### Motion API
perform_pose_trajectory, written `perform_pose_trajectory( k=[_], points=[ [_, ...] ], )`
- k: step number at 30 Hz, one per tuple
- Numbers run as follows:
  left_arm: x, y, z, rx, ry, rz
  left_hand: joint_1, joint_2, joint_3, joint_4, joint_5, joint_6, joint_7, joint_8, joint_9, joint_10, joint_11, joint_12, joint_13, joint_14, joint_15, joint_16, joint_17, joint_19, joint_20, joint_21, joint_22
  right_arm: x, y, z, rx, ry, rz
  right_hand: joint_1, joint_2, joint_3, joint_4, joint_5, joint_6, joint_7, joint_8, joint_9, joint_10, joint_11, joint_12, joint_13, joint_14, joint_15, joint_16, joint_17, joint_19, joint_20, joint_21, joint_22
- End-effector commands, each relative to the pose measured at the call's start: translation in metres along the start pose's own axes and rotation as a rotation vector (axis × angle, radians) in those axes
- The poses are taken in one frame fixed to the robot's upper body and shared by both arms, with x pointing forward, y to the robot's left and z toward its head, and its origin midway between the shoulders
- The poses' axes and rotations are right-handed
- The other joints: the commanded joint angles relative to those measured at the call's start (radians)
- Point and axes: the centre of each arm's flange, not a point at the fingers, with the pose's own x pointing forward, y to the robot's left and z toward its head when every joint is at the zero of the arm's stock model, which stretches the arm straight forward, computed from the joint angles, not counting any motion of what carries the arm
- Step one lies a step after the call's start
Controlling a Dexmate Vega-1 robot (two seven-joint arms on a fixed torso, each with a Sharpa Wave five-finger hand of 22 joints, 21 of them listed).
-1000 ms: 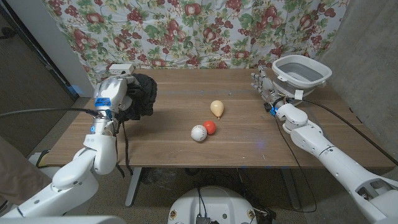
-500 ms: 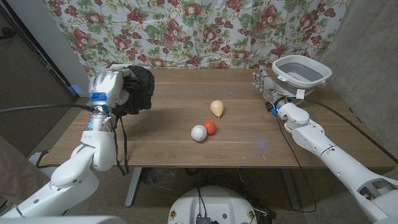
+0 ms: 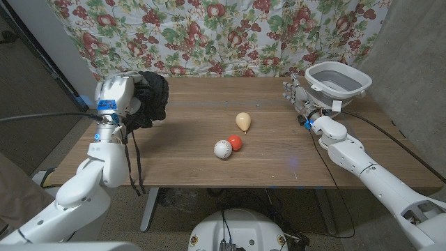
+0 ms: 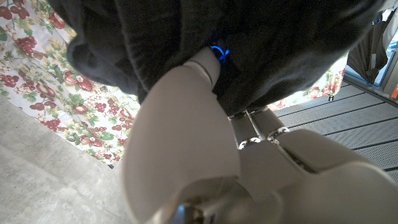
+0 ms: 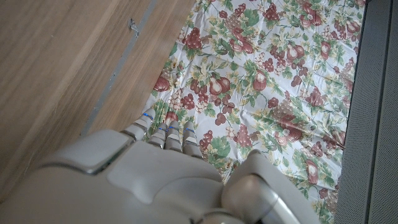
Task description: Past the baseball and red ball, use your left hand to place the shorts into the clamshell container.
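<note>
The left hand (image 3: 117,96) gripped the bunched black fabric shorts (image 3: 150,99) above the table's left end. The right hand (image 3: 298,94), holding nothing, stood beside the grey plastic container (image 3: 339,78).

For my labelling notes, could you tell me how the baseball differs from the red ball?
The baseball is white with stitching; the red ball is plain red. The baseball looks larger. It lies nearer the robot, the red ball just behind it. Both are round, rest on the table and appear to touch.
</note>
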Motion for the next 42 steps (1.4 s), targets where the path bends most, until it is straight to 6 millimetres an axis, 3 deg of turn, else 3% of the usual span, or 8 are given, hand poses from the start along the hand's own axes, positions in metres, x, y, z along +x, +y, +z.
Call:
perform_pose_trajectory(
  k=[1,15,27,42],
  points=[
    [0.011,-0.012,-0.006,-0.008,0.001,0.001,0.01,-0.001,0.048,0.039,0.007,0.03,0.032,0.006,0.001,0.005,-0.003,0.0,0.002,0.105,-0.171,-0.002,0.284,0.079,-0.24,0.217,0.201,-0.001,0.002,0.004,-0.003,-0.012,0.009,0.012,0.001,0.004,0.001,-0.002,0.007,-0.001,0.001,0.002,0.003,0.0,0.006,0.003,0.003,-0.002,0.002,0.002,0.004,0.001,0.0,0.006],
    [0.022,-0.023,-0.008,-0.026,0.008,-0.002,0.007,-0.005,0.056,0.039,0.008,0.031,0.035,0.005,-0.004,0.004,0.001,0.001,0.004,0.11,-0.171,-0.006,0.284,0.081,-0.241,0.214,0.195,-0.004,0.002,0.002,-0.001,-0.003,0.004,0.013,0.001,0.005,0.0,-0.003,0.007,0.0,0.001,0.002,0.002,-0.002,0.005,0.003,0.003,-0.001,0.003,0.002,0.003,0.001,-0.001,0.006],
    [0.04,-0.015,-0.01,-0.007,-0.02,0.042,0.004,-0.008,0.063,0.039,0.008,0.027,0.037,0.005,-0.002,0.004,-0.001,0.0,0.005,0.111,-0.171,-0.008,0.287,0.084,-0.242,0.21,0.19,-0.001,0.002,0.0,0.004,-0.001,0.006,0.013,0.001,0.006,0.0,-0.005,0.008,0.0,0.001,0.002,0.002,0.001,0.005,0.003,0.004,-0.001,0.003,0.002,0.003,0.002,-0.001,0.006],
    [0.059,-0.036,-0.017,0.005,-0.018,0.01,0.001,-0.011,0.069,0.039,0.008,0.029,0.033,0.007,-0.003,0.004,-0.001,0.0,0.006,0.116,-0.172,-0.012,0.288,0.086,-0.242,0.21,0.187,0.005,0.001,0.001,0.005,0.002,0.01,0.013,0.0,0.007,0.0,-0.006,0.007,-0.001,0.0,0.002,0.002,0.002,0.005,0.003,0.003,-0.002,0.003,0.002,0.003,0.002,-0.002,0.006]
  ],
)
